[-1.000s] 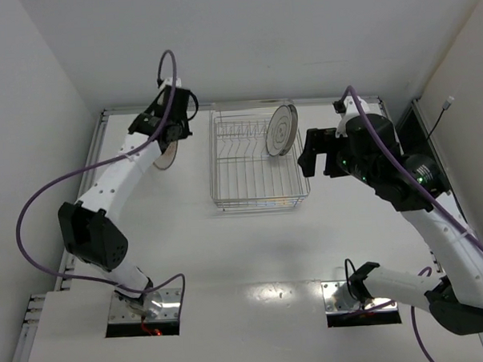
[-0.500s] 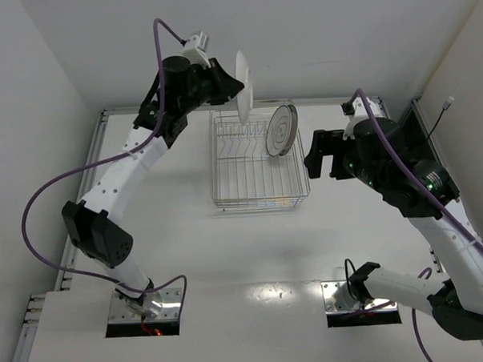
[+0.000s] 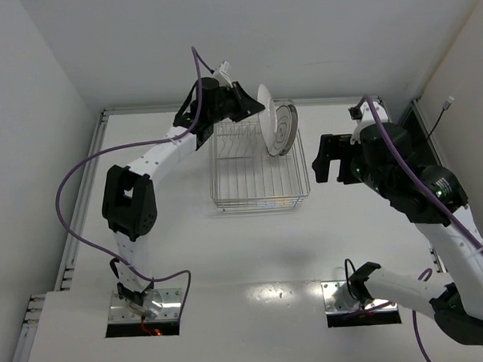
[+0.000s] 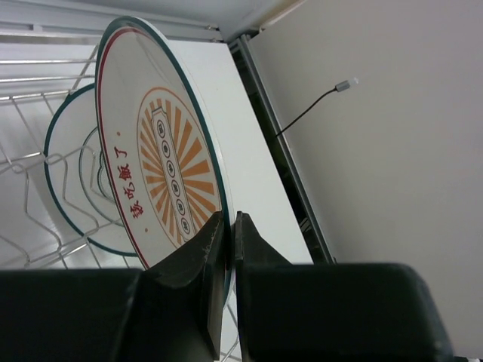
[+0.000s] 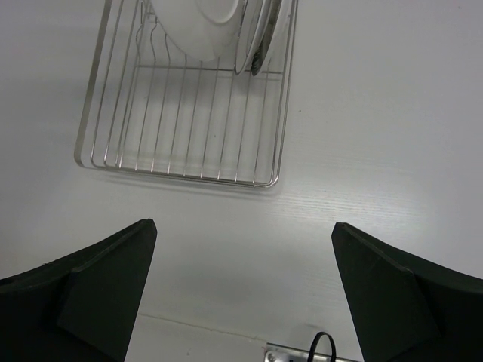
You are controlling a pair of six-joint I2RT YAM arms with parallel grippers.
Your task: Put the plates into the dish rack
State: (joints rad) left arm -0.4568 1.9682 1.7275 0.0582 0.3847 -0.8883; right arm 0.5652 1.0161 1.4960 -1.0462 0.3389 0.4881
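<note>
One plate, the orange-patterned plate [image 4: 162,158], is gripped by its rim in the closed left pincer [image 4: 231,234]. It is held on edge, tilted, over the far right end of the dish rack [image 3: 260,202]. Just to its right, the teal-rimmed plate [image 3: 283,131] is seen standing upright among the prongs; whether the two are touching cannot be told. Whether a further plate stands there cannot be told either, since several rims overlap in the right wrist view. The right pincer [image 3: 325,157] is held wide open and empty, to the right of the rack, above the bench [image 3: 253,261].

The step in hand is judged to be the slotting of the held plate. For the next move, its lower edge would have to be guided down into a free gap left of the standing plate. It should be kept parallel so that no knock is given, and released only once it is borne by the wires.

The bench is white and smooth, edged by a metal rail, and enclosed by plain white walls [image 3: 259,36].
</note>
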